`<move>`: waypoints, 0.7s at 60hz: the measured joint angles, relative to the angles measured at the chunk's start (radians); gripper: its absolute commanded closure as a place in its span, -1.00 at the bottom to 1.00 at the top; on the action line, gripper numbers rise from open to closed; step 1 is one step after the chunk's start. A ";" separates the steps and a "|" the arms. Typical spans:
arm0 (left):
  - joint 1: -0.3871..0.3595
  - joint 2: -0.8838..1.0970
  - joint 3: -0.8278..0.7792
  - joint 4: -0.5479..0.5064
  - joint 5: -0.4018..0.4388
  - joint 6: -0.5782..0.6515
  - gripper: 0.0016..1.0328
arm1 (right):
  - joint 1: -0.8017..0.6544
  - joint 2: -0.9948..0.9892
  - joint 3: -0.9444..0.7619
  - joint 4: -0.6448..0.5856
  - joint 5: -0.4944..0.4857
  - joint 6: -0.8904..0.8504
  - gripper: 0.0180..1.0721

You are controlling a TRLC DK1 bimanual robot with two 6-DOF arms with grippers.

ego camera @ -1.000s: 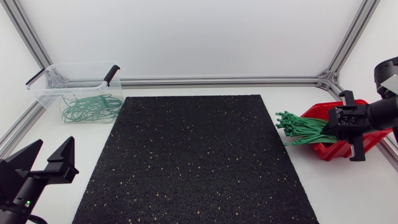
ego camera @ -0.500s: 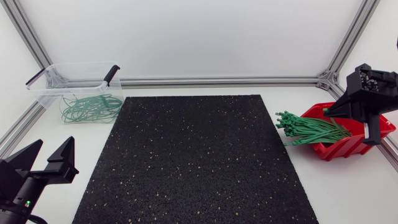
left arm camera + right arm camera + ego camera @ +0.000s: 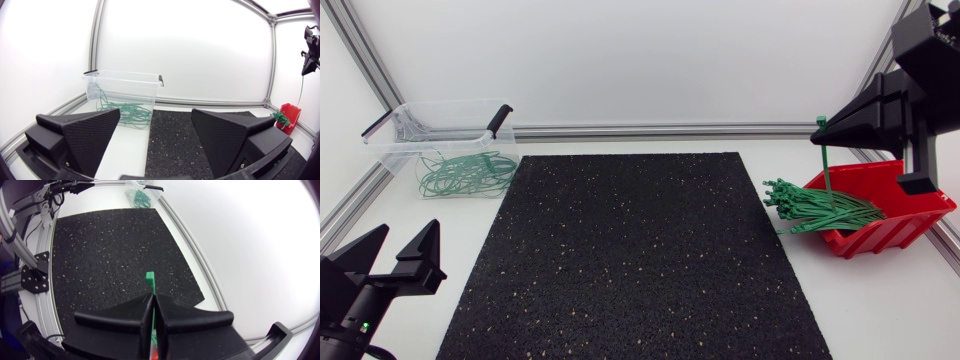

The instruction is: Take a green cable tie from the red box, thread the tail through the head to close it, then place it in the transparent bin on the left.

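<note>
Now, right gripper [image 3: 819, 136]: you have it high over the red box [image 3: 910, 215] at the far right of the table [image 3: 880, 300], with its fingers pressed together on a single cable tie [image 3: 825, 165], one finger on each side.
Cable tie: you see it pinched just below its head. The head pokes out past the fingertips and the straight tail hangs down toward the box. Its lower end reaches the bundle [image 3: 810, 210], but you cannot tell whether it touches it. The tail is not threaded through the head.
Red box: it sits just right of the mat [image 3: 630, 260], its open front facing the mat.
Bundle: loose green ties lie in the box, their heads spilling over its front lip as far as the mat's right edge.
Left gripper [image 3: 392, 255]: you find it low at the near left corner, beside the mat, fingers wide apart with nothing between them.
Bin [image 3: 395, 130]: transparent, at the far left, just off the mat's far left corner.
Loops [image 3: 465, 172]: closed green ties lie tangled on the bin's floor.
Mat: black and speckled, it covers the middle of the table.
</note>
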 measured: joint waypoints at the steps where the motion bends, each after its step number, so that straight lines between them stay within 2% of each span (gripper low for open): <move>1: 0.000 0.000 0.000 0.000 0.000 0.000 -0.92 | 0.015 0.000 0.000 0.001 0.009 0.021 0.89; 15: 0.000 0.000 0.000 -0.001 0.000 0.000 -0.92 | 0.175 0.013 0.014 0.001 0.017 0.248 0.89; 27: 0.000 0.000 0.000 -0.002 -0.003 0.000 -0.92 | 0.262 0.083 0.092 -0.145 -0.091 0.327 0.89; 42: 0.000 0.000 0.000 -0.002 -0.003 0.000 -0.92 | 0.293 0.168 0.095 -0.167 -0.204 0.434 0.89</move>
